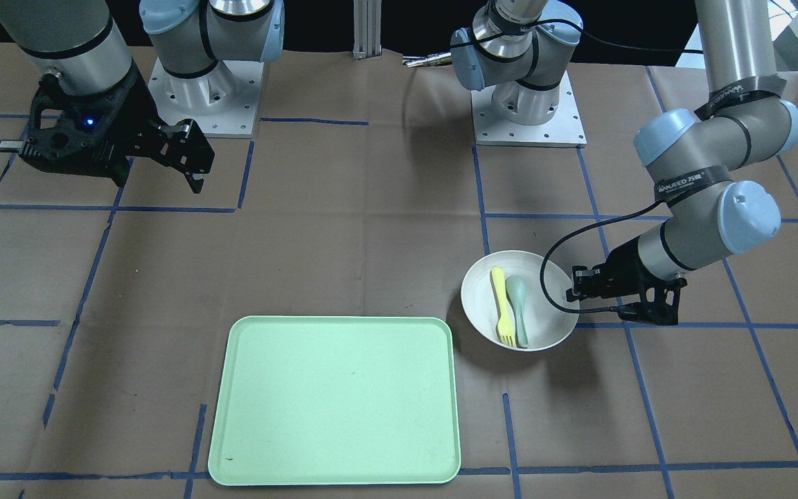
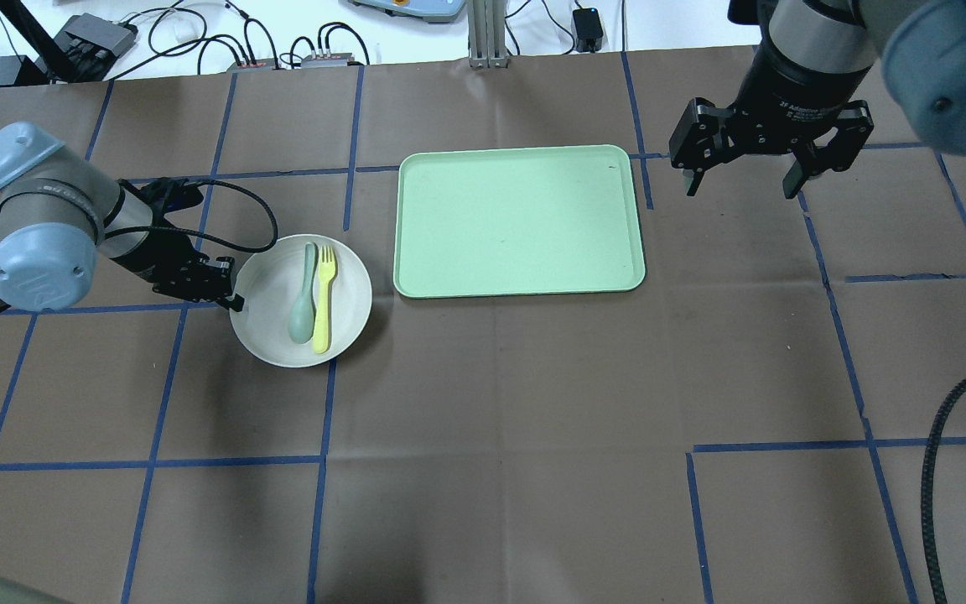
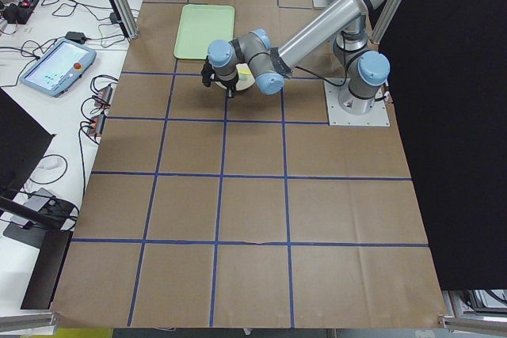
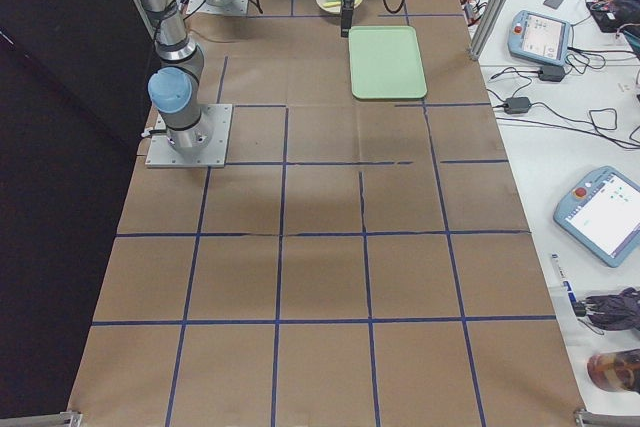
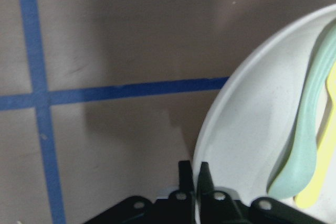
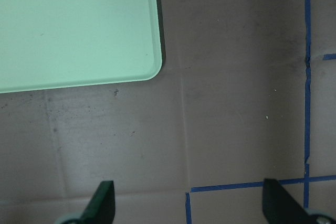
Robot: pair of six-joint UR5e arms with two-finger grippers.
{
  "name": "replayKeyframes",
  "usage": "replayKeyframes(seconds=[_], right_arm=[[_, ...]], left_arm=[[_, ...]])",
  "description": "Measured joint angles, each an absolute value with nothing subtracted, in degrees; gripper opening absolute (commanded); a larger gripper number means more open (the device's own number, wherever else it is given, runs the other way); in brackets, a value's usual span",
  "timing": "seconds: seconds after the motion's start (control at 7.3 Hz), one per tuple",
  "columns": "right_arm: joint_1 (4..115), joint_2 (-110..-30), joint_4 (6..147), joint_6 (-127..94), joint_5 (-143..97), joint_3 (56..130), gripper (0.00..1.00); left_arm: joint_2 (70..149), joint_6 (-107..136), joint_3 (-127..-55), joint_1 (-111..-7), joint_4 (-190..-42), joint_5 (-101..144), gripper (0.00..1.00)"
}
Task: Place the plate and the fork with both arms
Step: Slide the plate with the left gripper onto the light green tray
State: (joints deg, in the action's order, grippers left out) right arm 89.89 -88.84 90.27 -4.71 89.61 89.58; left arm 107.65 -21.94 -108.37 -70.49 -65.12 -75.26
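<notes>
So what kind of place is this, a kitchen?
Most likely a robot test lab, not a kitchen. The left arm and right arm are bolted to a table covered in brown paper with a blue tape grid, and control tablets with cables sit on the side bench.

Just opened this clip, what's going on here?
The left end effector is shut on the rim of the round off-white plate, which carries a pale yellow plastic fork and a grey-green spoon side by side, off the rectangular pale green tray. The right end effector hangs open over the brown paper-covered table beside the tray, holding nothing.
</notes>
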Motion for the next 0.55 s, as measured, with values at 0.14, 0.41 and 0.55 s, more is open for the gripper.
replayKeyframes(seconds=[0.14, 0.41, 0.55], right_arm=[[89.8, -88.7, 90.3, -4.7, 89.6, 89.6, 1.00], [89.7, -88.7, 90.4, -4.6, 89.6, 89.4, 1.00], [89.7, -88.8, 90.4, -4.6, 89.6, 89.5, 1.00]], left_arm=[[108.8, -18.6, -105.8, -73.6, -66.1, -74.2, 0.00], [113.1, -13.5, -98.8, -79.8, -68.1, -72.8, 0.00], [116.0, -10.3, -94.9, -83.2, -68.5, -72.4, 0.00]])
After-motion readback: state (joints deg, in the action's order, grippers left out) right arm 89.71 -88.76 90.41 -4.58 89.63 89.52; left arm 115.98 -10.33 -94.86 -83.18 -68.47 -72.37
